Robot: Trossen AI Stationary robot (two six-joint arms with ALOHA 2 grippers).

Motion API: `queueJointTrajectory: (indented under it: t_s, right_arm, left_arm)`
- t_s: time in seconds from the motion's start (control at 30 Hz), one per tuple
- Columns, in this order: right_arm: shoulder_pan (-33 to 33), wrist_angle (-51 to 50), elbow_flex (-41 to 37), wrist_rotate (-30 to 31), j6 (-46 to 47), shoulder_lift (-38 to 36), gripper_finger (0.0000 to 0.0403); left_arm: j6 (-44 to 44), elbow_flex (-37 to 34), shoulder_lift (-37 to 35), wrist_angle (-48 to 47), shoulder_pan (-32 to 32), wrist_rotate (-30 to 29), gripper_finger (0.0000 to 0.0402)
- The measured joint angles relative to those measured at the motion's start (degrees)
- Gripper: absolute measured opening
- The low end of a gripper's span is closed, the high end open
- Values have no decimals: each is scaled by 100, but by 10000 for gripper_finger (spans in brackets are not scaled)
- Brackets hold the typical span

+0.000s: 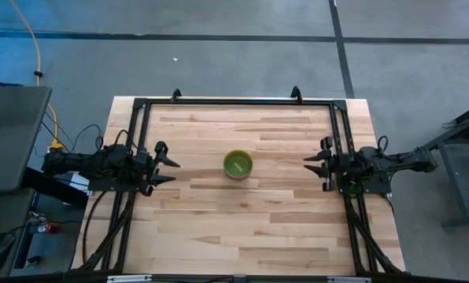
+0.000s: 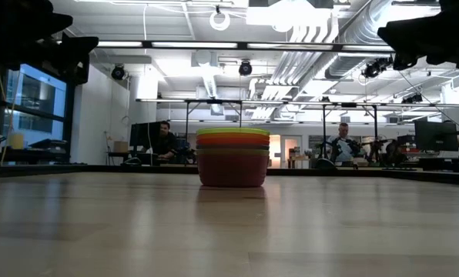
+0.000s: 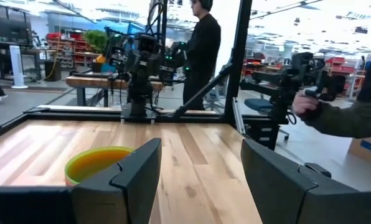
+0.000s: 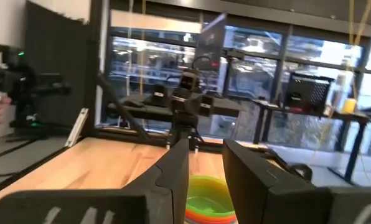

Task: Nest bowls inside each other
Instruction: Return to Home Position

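So the right gripper (image 4: 205, 147) has its two dark fingers parted. Straight ahead through the gap sits a round translucent green plastic bowl (image 4: 208, 191), topping a nested stack, with an orange rim (image 4: 211, 218) peeking out underneath. The pale wooden table (image 4: 111, 165) runs ahead to the other dark arm (image 4: 184, 99) facing it.

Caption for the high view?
Nested translucent plastic bowls, green on top, centred on wooden table; left gripper and right gripper open at its sides.

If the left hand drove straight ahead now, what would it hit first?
Probably the right hand opposite: the left hand seems to hang above the stacked bowls, though height is unclear.
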Motion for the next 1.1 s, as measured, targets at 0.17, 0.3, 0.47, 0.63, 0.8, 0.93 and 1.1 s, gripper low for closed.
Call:
queueJointTrajectory:
  t_s: [0.17, 0.3, 0.47, 0.63, 0.8, 0.93, 1.1]
  right_arm:
    - [0, -16, 0, -186, -306, 0, 89]
    - [-23, -19, 0, -183, -616, 0, 89]
    - [-282, -28, 0, -177, -719, 0, 89]
    - [-598, -1, 0, -567, -558, 0, 88]
    - [-787, -122, 0, -938, -116, 0, 78]
    - [-793, -221, 0, -979, 38, 0, 66]
    - [-793, -244, 0, -949, 273, 0, 53]
  left_arm:
    - [97, 0, 0, 0, 0, -17, 211]
    - [107, 0, 0, 0, 0, -18, 211]
    - [109, 0, 0, 0, 0, -20, 211]
    - [109, 0, 0, 0, 0, -24, 211]
    - [131, 0, 0, 0, 0, -37, 211]
    - [215, 0, 0, 0, 0, -37, 211]
    - [212, 0, 0, 0, 0, -37, 211]
